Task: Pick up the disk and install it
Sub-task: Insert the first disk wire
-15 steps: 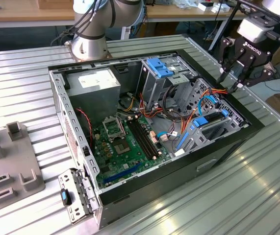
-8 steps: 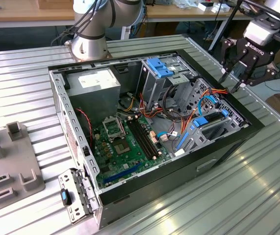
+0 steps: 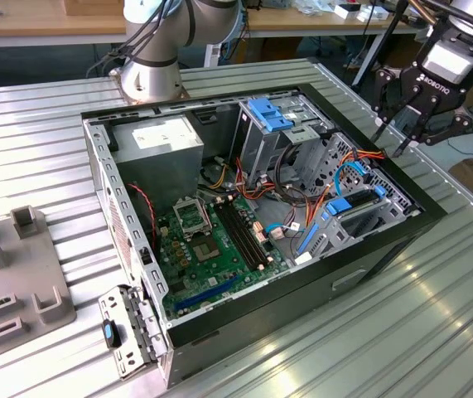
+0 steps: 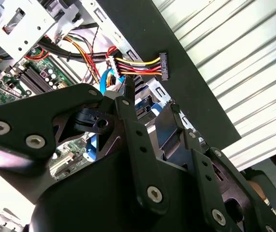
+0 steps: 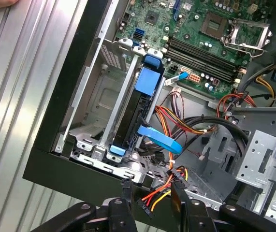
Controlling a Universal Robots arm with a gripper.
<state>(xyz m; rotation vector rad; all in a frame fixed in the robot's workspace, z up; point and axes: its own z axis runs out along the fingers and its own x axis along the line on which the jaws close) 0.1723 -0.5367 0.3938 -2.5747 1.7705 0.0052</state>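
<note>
The disk (image 5: 130,116) stands on edge in the drive bay at the corner of the open computer case (image 3: 385,240), its dark side framed by a bright blue carrier rail. In the exterior view the disk's blue rail (image 3: 340,207) shows at the case's right end. My gripper (image 3: 391,137) hovers above that end of the case, open, with nothing between its fingers. In the first wrist view my gripper (image 5: 151,193) hangs just outside the case wall, a short way from the disk. Its black fingers (image 4: 128,104) fill the foreground of the second wrist view.
A loose power connector (image 4: 163,65) on red, yellow and black wires lies over the case wall beside the bay. A blue data cable (image 5: 159,137) runs past the disk. The metal drive cage (image 3: 273,112), power supply (image 3: 157,141) and motherboard (image 3: 219,236) fill the case. A grey fixture (image 3: 21,265) sits at the exterior view's left.
</note>
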